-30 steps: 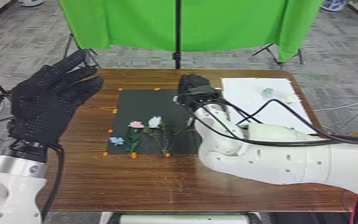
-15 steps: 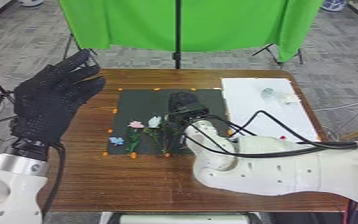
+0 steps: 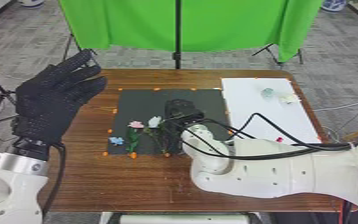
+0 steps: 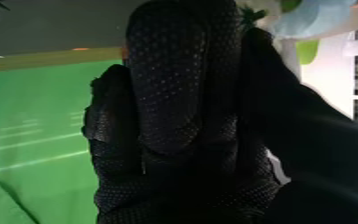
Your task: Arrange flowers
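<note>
Flowers (image 3: pixel 136 124), one pink and one white side by side, lay on the black mat (image 3: pixel 140 104), their green stems toward the robot. A blue flower (image 3: pixel 116 141) lay by the mat's left edge. The right hand (image 3: pixel 183 109) was over the mat, just right of the white bloom; whether it gripped anything, I could not tell. In the right wrist view, green foliage (image 4: pixel 249 16) showed against that hand. Right of the mat, a white sheet (image 3: pixel 257 112) lay on the brown counter (image 3: pixel 122 187). The left hand (image 3: pixel 47 102) hung at the left, released, its fingers extended.
</note>
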Robot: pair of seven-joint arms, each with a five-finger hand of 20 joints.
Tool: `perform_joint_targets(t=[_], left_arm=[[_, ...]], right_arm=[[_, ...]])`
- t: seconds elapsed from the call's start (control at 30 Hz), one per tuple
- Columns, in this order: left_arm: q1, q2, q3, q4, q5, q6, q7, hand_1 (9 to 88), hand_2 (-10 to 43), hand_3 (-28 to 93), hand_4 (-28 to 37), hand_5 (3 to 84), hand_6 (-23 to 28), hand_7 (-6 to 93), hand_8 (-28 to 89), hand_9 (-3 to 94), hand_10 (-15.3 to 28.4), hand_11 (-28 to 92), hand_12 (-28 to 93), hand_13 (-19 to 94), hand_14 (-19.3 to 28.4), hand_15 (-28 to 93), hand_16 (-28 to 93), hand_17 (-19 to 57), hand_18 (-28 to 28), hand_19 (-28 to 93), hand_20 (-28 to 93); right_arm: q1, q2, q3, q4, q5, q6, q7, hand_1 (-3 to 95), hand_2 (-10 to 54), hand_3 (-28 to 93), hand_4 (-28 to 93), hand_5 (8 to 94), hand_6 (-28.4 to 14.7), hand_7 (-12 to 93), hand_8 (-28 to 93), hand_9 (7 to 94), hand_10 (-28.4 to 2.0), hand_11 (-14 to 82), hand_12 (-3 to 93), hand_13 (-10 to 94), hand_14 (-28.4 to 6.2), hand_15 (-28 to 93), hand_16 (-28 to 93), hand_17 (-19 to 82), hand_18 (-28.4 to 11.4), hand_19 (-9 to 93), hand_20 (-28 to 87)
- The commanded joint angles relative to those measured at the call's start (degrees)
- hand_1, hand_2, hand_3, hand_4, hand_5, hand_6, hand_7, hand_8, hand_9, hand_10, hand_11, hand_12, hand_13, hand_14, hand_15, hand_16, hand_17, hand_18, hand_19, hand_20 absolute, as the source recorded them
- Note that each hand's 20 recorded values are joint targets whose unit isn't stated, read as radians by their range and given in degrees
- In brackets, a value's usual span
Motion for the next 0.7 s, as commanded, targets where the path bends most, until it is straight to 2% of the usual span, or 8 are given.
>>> perform_joint_targets(t=[0.03,0.1,0.3,0.53,0.7], left_arm=[[0.8,-1.00,0.06,0.21,-0.03,0.02,-1.12,22.3,7.8,78,-21.7,39.1,11.9,13.3,-9,31.3,22.1,31,11,24,28.4,56,-11,-6.5,28.4,74,-14],[1.1,-0.94,0.05,0.15,-0.15,0.14,-0.85,22.3,7.8,78,-21.7,39.1,11.9,13.3,-8,31.3,22.1,31,11,25,28.4,56,-11,-6.5,28.4,74,-14],[1.0,-1.04,0.10,0.14,-0.22,0.62,-1.41,22.4,7.8,78,-21.7,39.1,11.9,13.3,-8,31.3,22.1,31,11,24,28.4,56,-11,-6.5,28.4,74,-14],[2.5,-1.31,-0.65,-0.29,-0.47,1.83,-1.30,22.3,7.8,78,-21.7,39.0,11.9,13.4,-8,31.4,22.1,31,11,24,28.4,56,-11,-6.5,28.4,74,-14],[2.3,-1.49,-0.43,-0.31,-0.41,1.97,-1.81,22.4,7.8,78,-21.7,39.1,11.9,13.4,-9,31.3,22.1,31,11,24,28.4,56,-11,-6.5,28.4,74,-14]], right_arm=[[0.4,0.4,0.0,-1.6,-0.7,-0.4,0.5,42.7,-9.5,74,-28,71.1,2.3,15,-11,89.7,-8.1,21.3,21.0,86,-2.9,52,19,47,-16.4,93,14],[0.4,0.5,0.0,-1.6,-1.1,-0.7,0.6,42.1,-9.5,74,-28,70.7,2.2,16,-12,89.2,-8.4,22.0,20.3,85,-3.0,52,19,47,-16.5,93,14],[-0.2,1.4,0.9,-2.1,-1.1,-2.0,0.5,41.2,-9.5,75,-28,69.9,1.9,16,-12,88.5,-8.7,23.5,18.2,85,-3.1,52,19,47,-16.6,93,13],[-0.4,2.8,2.5,-3.5,-1.4,-3.6,0.0,41.6,-9.5,75,-28,69.2,1.7,16,-12,88.1,-8.8,24.1,17.3,85,-3.1,52,19,46,-16.7,93,13],[-0.1,3.7,3.7,-4.2,-0.8,-3.3,-0.2,42.4,-9.5,74,-28,69.2,1.6,16,-12,88.3,-8.7,23.1,18.9,85,-3.0,52,19,46,-16.8,93,13]])
